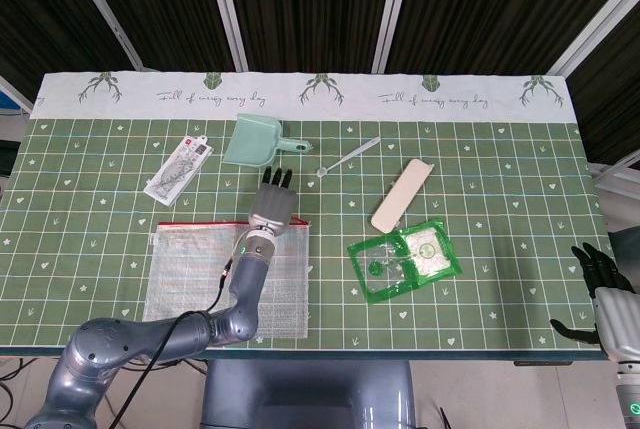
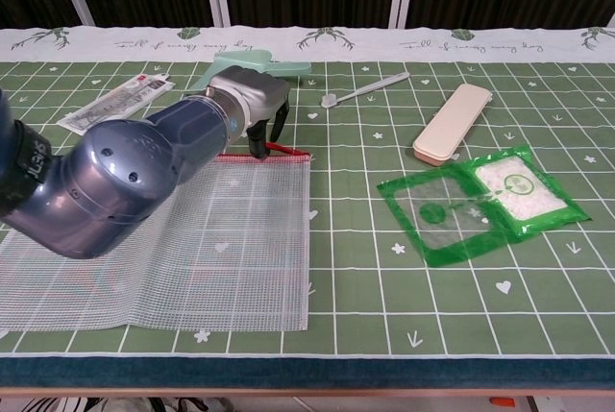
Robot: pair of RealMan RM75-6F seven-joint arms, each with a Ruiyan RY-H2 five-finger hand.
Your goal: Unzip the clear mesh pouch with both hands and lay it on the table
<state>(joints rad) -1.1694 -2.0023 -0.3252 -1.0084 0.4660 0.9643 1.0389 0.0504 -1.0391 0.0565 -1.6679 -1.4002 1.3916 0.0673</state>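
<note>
My left hand (image 1: 272,206) hangs over the mesh pouch's (image 2: 221,239) red zipper edge, fingers pointing down; whether it grips, I cannot tell.

tablecloth border (image 1: 300,99) script, not clearly legible

Your left arm's rounded blue-grey shell (image 2: 115,177) is glossy and smooth, catching soft highlights, and the silver-grey left hand (image 2: 252,105) at its end looks like brushed metal with black matt fingers (image 2: 277,123). Under it, the clear mesh pouch with a red zip edge (image 2: 221,239) shows a fine woven grid, slightly shiny like plastic netting. The green checked tabletop (image 2: 384,287) cover looks like matt cloth. Right of the pouch, you see a transparent green plastic packet (image 2: 480,203), glossy and crinkled, and a beige oblong case (image 2: 453,123) with a smooth satin finish. Beyond the pouch lies a mint-green plastic scoop (image 1: 254,139), smooth and dull.
</note>
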